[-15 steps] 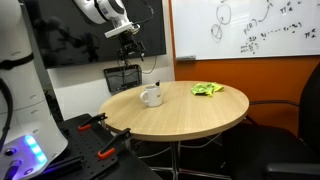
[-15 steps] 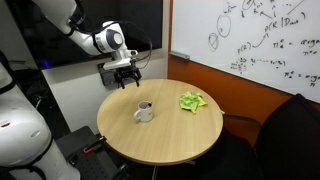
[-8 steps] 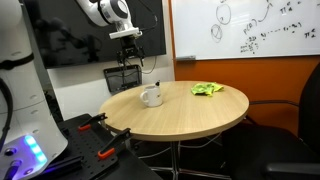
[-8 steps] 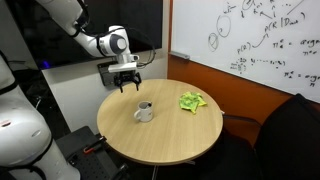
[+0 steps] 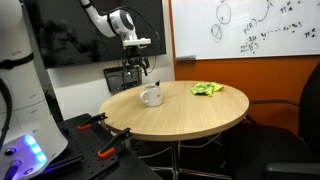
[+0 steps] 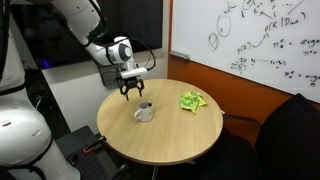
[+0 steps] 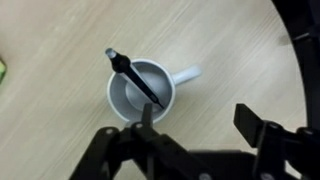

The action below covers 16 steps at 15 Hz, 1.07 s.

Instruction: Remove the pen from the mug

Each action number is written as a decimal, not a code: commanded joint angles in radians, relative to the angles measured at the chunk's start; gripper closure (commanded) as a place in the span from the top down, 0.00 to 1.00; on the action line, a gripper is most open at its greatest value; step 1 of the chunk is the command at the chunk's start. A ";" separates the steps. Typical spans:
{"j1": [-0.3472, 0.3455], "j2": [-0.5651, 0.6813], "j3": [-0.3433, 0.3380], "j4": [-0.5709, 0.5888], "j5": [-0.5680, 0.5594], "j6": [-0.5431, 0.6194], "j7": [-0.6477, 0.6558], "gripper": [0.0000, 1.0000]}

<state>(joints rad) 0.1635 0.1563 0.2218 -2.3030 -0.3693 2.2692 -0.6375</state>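
**A:** Where's the arm sitting?

**B:** In both exterior views the arm (image 6: 100,47) comes in from the upper left and bends at the wrist, so the gripper (image 6: 131,95) points straight down. It hangs over the left part of the table (image 6: 170,138), just above the mug (image 6: 144,113) and not touching it.

**A:** Fingers closed or what?

**B:** Spread apart, nothing in them. In the wrist view the gripper (image 7: 196,112) fills the bottom edge, with one finger (image 7: 149,112) right by the mug (image 7: 126,98) rim and the other off to the right over bare table.

**A:** And the pen?

**B:** In the mug. The pen (image 7: 135,80) leans across it, with its top end poking out past the rim at upper left. The handle points right.

**A:** Anything else there?

**B:** A green cloth (image 6: 192,101) further right on the table, well apart from the mug.
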 commanded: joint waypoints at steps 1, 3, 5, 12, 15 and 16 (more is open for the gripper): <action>0.003 0.059 -0.002 0.064 -0.096 -0.043 -0.127 0.84; -0.003 0.094 -0.009 0.093 -0.152 -0.038 -0.209 0.81; -0.009 0.127 -0.018 0.125 -0.207 -0.035 -0.298 0.79; -0.019 0.186 -0.042 0.153 -0.267 -0.004 -0.400 0.77; -0.022 0.178 -0.036 0.133 -0.260 0.017 -0.403 0.77; -0.022 0.172 -0.032 0.127 -0.257 0.022 -0.407 0.76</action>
<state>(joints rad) 0.1425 0.3477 0.1851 -2.1549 -0.6242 2.2684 -1.0306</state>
